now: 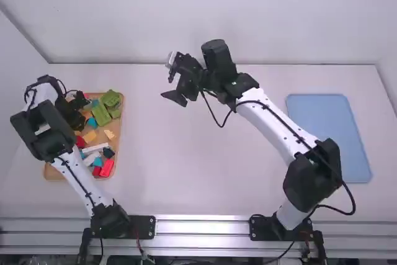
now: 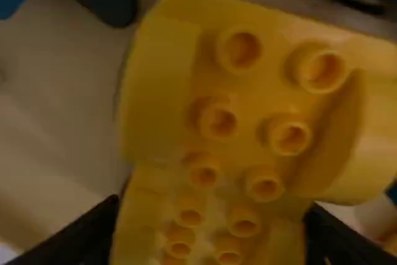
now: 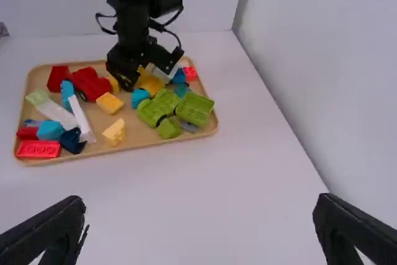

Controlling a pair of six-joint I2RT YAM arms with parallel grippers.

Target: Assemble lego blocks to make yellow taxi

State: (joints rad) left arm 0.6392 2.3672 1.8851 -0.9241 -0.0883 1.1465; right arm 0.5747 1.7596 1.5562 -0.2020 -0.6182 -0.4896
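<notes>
Black left tool (image 2: pixel 214 234) pinches the yellow block (image 2: pixel 248 97) by its flanks, probably to leave the studs free for stacking. The block sits between its fingers, over the tray (image 3: pixel 129 147); its long axis runs out from them, wider end outermost, studs facing the wrist. Well apart, above the worktop (image 3: pixel 217 178), the right tool (image 3: pixel 200 209) hangs spread, likely to leave picking room.

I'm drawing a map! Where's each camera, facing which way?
High view: above and behind, facing forward and down at the table; both arms show.
Left wrist view: on that wrist, facing a yellow block; its fingers show.
Right wrist view: on that wrist, facing the tray; its fingers and the left gripper show.
High and right wrist views share the tray.
</notes>
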